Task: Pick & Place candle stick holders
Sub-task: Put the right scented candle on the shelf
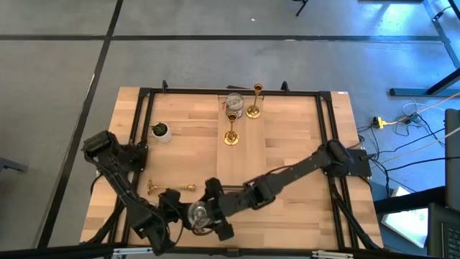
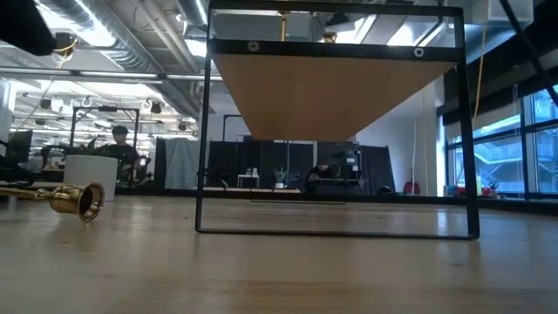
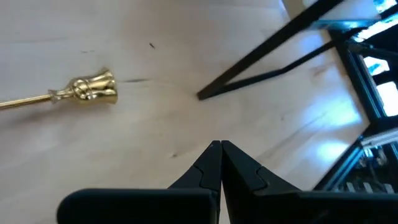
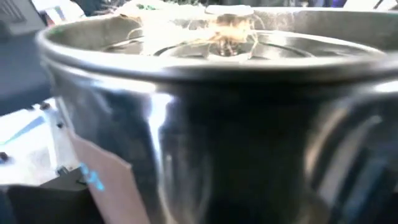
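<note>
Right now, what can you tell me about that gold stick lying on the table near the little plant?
The gold candle holder is a slim, shiny, brass-looking stick with a flared cup at one end. It lies flat on its side on the wooden table, not upright, near the front left, in front of the potted plant. Nothing touches it; the shut left gripper points past it.

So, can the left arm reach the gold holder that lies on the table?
Probably yes. The gold holder lies on bare wood close to the left gripper, with nothing between them in the left wrist view. But the gripper is shut and must open first.
</note>
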